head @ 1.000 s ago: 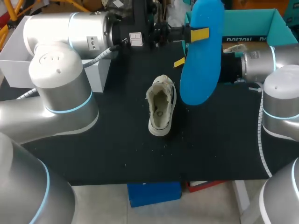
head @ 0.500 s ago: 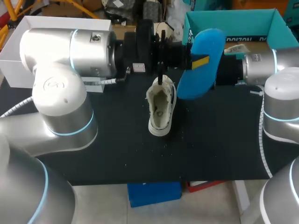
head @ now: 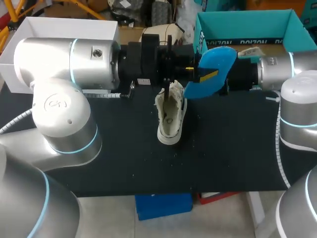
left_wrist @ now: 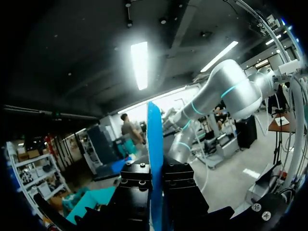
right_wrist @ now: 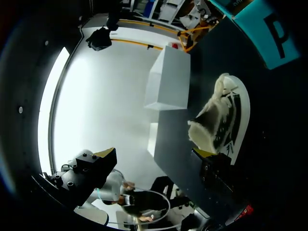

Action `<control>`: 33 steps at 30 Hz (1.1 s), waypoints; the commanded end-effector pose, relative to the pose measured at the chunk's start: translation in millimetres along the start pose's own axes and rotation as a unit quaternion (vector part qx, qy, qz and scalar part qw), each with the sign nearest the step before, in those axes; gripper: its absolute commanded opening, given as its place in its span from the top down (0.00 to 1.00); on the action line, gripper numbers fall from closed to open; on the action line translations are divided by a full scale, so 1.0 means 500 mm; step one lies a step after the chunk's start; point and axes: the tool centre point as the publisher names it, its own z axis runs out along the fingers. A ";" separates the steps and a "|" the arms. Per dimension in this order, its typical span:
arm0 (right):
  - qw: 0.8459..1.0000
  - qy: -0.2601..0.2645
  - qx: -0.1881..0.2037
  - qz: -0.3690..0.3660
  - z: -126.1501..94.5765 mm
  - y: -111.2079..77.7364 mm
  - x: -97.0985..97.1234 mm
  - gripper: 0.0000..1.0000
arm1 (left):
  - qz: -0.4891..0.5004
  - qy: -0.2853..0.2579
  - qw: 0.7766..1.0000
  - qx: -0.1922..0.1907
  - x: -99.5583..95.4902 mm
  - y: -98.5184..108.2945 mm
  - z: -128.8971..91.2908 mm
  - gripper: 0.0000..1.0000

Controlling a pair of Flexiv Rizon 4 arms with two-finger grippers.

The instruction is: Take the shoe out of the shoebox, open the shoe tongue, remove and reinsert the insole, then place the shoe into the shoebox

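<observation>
Two arms come together over the far middle of the black surface (head: pixel 233 148) in the head view. The left tool (head: pixel 200 73) is clamped on the blue insole (head: pixel 212 74), with one yellow tip lying across the insole's face. The insole is held in the air over the far end of the pale shoe (head: pixel 171 113). The shoe stands on its sole on the surface, mouth gaping upward. The right arm's wrist sits just beyond the insole, and its tool is hidden behind it. The teal shoebox (head: pixel 247 25) stands at the far right, and a white box (head: pixel 29 34) at the far left.

From the left wrist, the insole (left_wrist: pixel 154 144) shows edge-on, pinched between the two black fingers of the left tool (left_wrist: pixel 155 177).

From the right wrist, the right tool (right_wrist: pixel 155 156) is spread wide. The shoe (right_wrist: pixel 219 120) lies ahead of it on the surface (right_wrist: pixel 269 125), apart from both fingers, with the white box (right_wrist: pixel 168 79) and a corner of the shoebox (right_wrist: pixel 262 26) beyond.
</observation>
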 end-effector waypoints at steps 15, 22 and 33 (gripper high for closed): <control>1.000 0.000 -0.002 0.000 0.004 -0.001 -0.001 0.00 | 0.153 0.065 0.985 0.053 0.178 0.085 -0.042 1.00; 1.000 0.000 -0.002 0.000 0.004 -0.001 -0.001 0.00 | 0.234 0.062 0.970 0.022 0.275 0.146 -0.077 1.00; 1.000 0.000 -0.002 0.000 0.004 -0.001 -0.001 0.00 | 0.344 0.038 0.938 0.031 0.307 0.243 -0.147 1.00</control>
